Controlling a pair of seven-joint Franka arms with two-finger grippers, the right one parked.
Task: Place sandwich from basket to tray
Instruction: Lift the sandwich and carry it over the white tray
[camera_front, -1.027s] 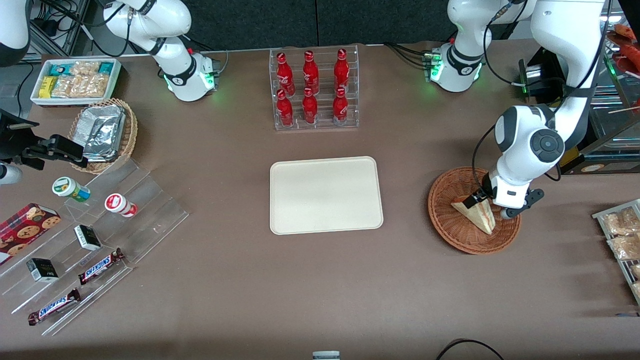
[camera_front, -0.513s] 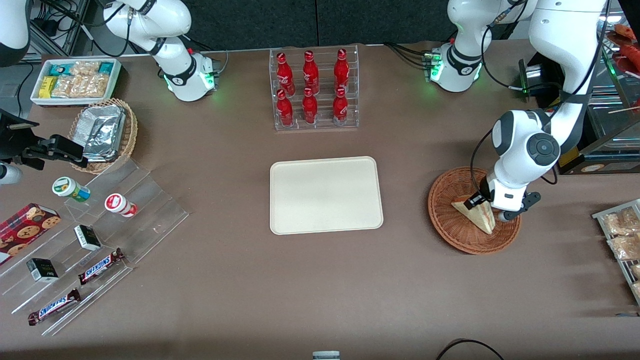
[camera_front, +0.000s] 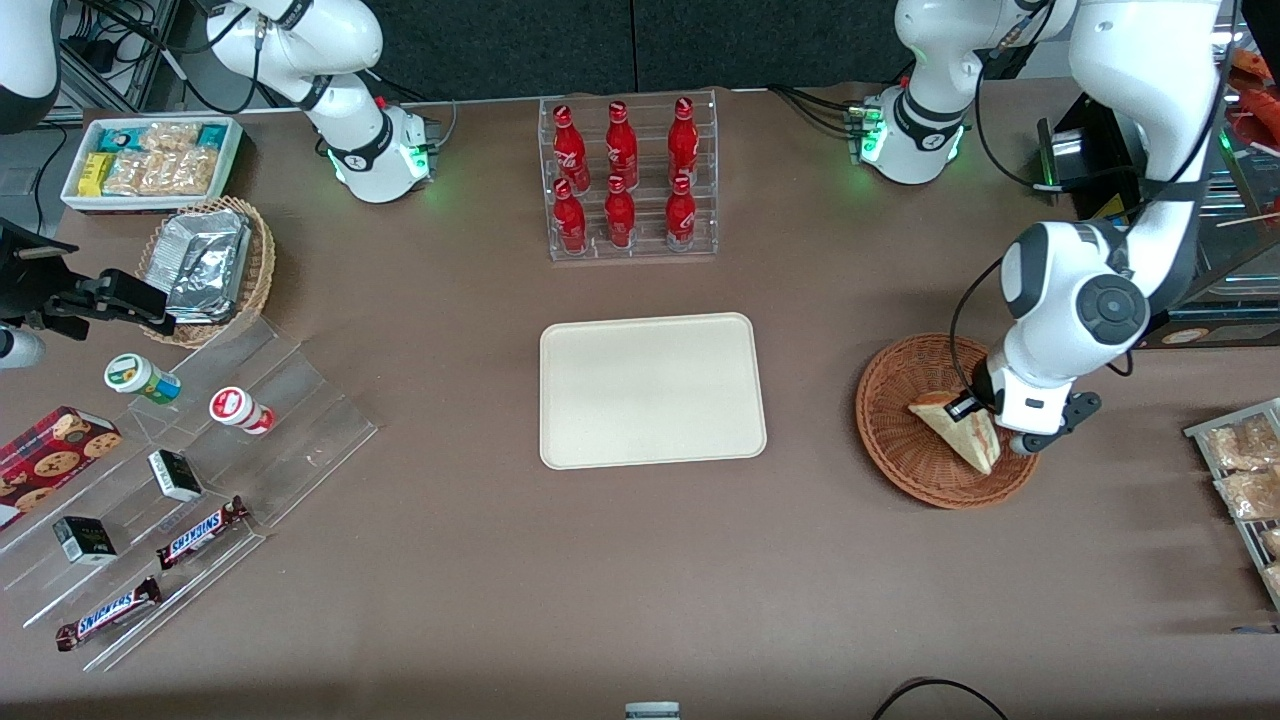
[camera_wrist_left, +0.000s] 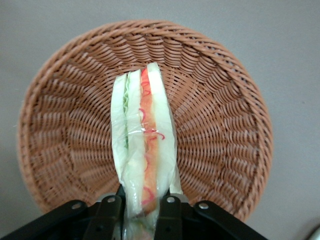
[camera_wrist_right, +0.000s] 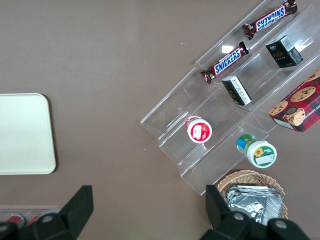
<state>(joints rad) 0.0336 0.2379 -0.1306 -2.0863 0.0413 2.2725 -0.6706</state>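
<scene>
So I'm watching the feeds from my desk and the left arm's gripper (camera_front: 968, 408) is sitting over the basket (camera_front: 890, 440), toward the working arm's end of the table. In the wrist view the two black fingers (camera_wrist_left: 106, 215) are pinching the sandwich (camera_wrist_left: 142, 150) at one end of the wedge, one finger on each bread face, so the gripper (camera_wrist_left: 137, 215) is clamping it, not spread open.

The sandwich (camera_front: 958, 428) is a triangular wedge in clear wrap. I'm seeing red and green filling running along the cut edge between the pale bread layers. It's pointing away from the fingers across the woven bowl (camera_wrist_left: 220, 125). I can't really tell from either view whether it's resting on the wicker or hanging a little above it. From the front camera it's lying over the part of the basket closest to the arm's wrist, and that wrist is covering part of the basket rim.

The tray (camera_front: 652, 390) is sitting in the middle of the table, well apart from the basket, with nothing on it. Farther from the front camera than the tray, there's a clear rack of red bottles (camera_front: 625, 180). Toward the parked arm's end I'm seeing a lighter wicker basket with foil packets (camera_front: 205, 265), a white bin of snacks (camera_front: 150, 160), and clear stepped shelves (camera_front: 290, 420) carrying Snickers bars (camera_front: 200, 532) and small tubs.
</scene>
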